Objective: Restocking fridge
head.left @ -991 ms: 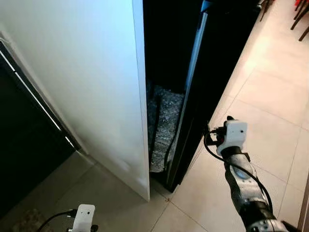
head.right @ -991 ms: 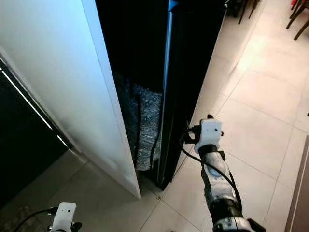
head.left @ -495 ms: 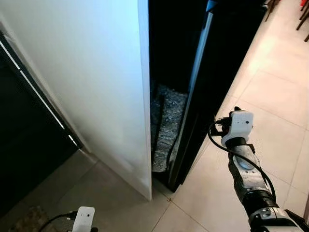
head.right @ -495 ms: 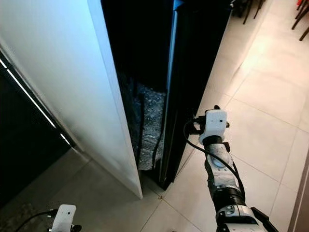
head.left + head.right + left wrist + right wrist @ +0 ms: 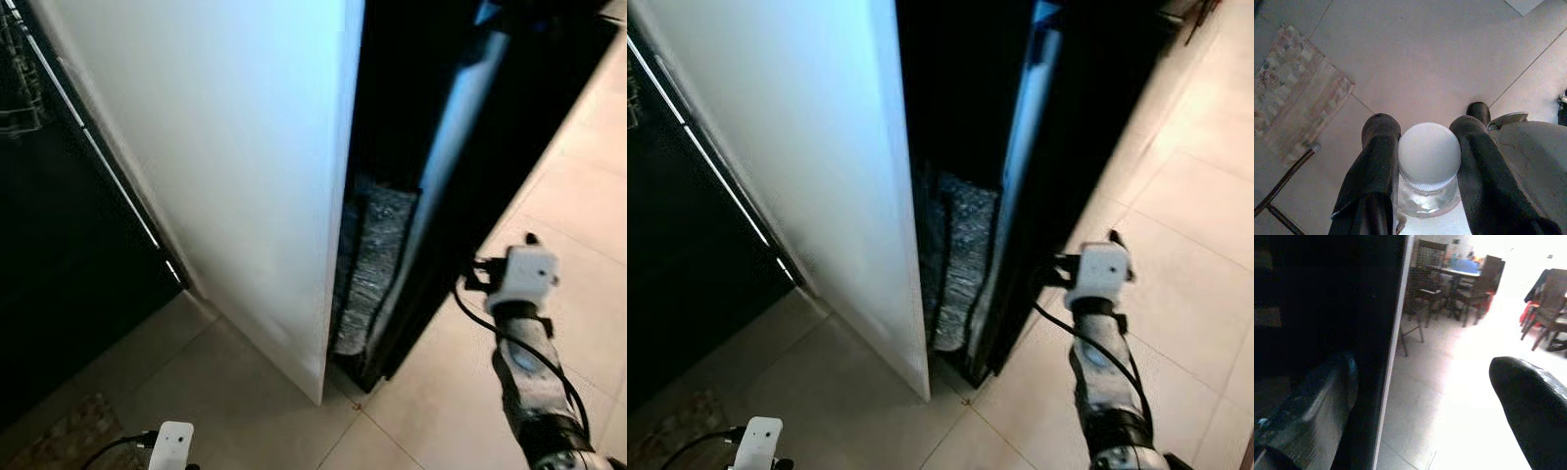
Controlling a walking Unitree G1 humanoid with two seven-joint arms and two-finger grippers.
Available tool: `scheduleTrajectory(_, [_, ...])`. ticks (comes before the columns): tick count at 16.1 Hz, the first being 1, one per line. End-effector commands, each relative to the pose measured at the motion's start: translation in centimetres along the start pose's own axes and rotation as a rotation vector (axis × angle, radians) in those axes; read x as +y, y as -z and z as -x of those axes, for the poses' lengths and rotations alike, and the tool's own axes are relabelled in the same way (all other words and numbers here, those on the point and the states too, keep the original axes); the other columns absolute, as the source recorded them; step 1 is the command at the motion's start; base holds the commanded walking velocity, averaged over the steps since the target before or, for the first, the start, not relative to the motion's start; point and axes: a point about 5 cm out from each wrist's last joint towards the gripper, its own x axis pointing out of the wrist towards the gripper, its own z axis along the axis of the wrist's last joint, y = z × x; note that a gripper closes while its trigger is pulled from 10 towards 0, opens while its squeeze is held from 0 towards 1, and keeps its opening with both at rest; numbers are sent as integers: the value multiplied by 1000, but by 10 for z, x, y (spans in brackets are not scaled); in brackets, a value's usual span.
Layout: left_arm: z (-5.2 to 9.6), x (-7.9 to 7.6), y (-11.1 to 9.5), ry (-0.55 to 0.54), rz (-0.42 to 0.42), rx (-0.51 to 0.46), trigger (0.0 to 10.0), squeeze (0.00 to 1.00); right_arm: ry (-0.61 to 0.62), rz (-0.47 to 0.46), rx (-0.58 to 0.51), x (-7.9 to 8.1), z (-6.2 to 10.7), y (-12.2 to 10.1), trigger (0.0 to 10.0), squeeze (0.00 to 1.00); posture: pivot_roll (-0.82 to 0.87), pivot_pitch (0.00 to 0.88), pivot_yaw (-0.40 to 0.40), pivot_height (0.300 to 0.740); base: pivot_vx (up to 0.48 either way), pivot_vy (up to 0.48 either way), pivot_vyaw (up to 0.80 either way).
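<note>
Currently left end effector [image 5: 1425,161] is gripping a clear capped jar [image 5: 1429,169] just below its lid; probably rigid, breakable. Right end effector [image 5: 1425,396], fingers spread, is nearing the fridge door [image 5: 1019,186].

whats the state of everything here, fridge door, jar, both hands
tall black fridge door: shut, a narrow dark gap between the fridge's side and the white panel
clear jar with white ribbed lid: capped, held between two fingers
left hand: shut on the jar, low over the tiled floor
right hand: open, at the door's edge
</note>
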Motion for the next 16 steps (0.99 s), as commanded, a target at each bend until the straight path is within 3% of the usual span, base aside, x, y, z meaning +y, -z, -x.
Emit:
scheduleTrajectory(1, [1,-4,7,19,-26,22,10000,0,148,16,96,-34,13,19,10000,0,-1,154,17,740,0,0,0])
scheduleTrajectory(4, [2,-9,10,30,-35,28,10000,0,225,12,180,-45,40,41,10000,0,-8,155,13,740,0,0,0])
scheduleTrajectory(7, [2,-14,12,40,-35,28,10000,0,316,17,318,-47,83,75,10000,0,-9,158,7,740,0,0,0])
scheduleTrajectory(9, [3,-17,16,50,-35,37,10000,0,333,-28,505,-40,119,106,10000,0,-13,158,4,740,0,0,0])
scheduleTrajectory(11, [4,-19,20,54,-36,47,10000,0,298,-76,677,-32,146,128,10000,0,-11,159,1,740,0,0,0])
scheduleTrajectory(12, [4,-19,21,57,-35,51,10000,0,201,-84,813,-21,162,141,10000,0,-11,162,0,740,0,0,0])
scheduleTrajectory(14, [4,-19,22,59,-34,53,10000,0,118,-27,878,-15,172,147,10000,0,-8,162,0,740,0,0,0])
scheduleTrajectory(16, [4,-18,22,57,-34,53,10000,0,12,-124,983,-1,180,154,10000,0,-7,166,0,740,0,0,0])
